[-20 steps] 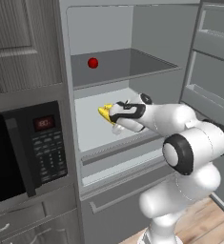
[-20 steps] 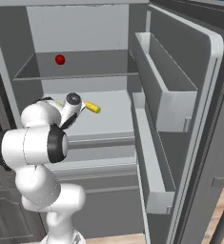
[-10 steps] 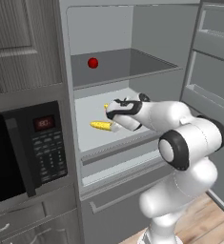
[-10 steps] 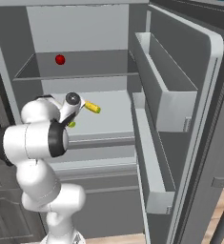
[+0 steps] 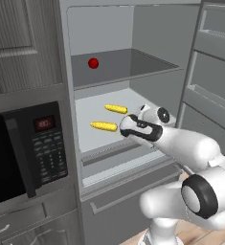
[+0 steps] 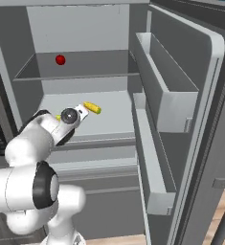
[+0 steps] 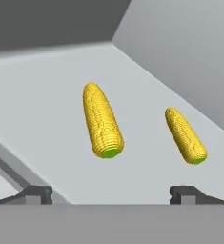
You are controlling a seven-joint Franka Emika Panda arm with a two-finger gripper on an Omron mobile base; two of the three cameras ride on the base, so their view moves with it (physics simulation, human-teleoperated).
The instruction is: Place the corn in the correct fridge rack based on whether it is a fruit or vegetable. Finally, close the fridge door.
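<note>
Gripper (image 7: pixel 111 193) was spread wide, empty. Corn (image 7: pixel 102 120) lay on the fridge rack (image 7: pixel 42 109) at 12 o'clock of the tips. Looked light, stiff, rolly, so best pinched mid-cob.

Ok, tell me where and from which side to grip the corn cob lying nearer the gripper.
Take the nearer corn across its thick middle, coming down from above the fridge rack. It lies flat with its long axis running away from the open gripper, so the jaws should close across its narrow width. The tapered ends would probably slip. The second cob lies apart, leaving finger room.
</note>
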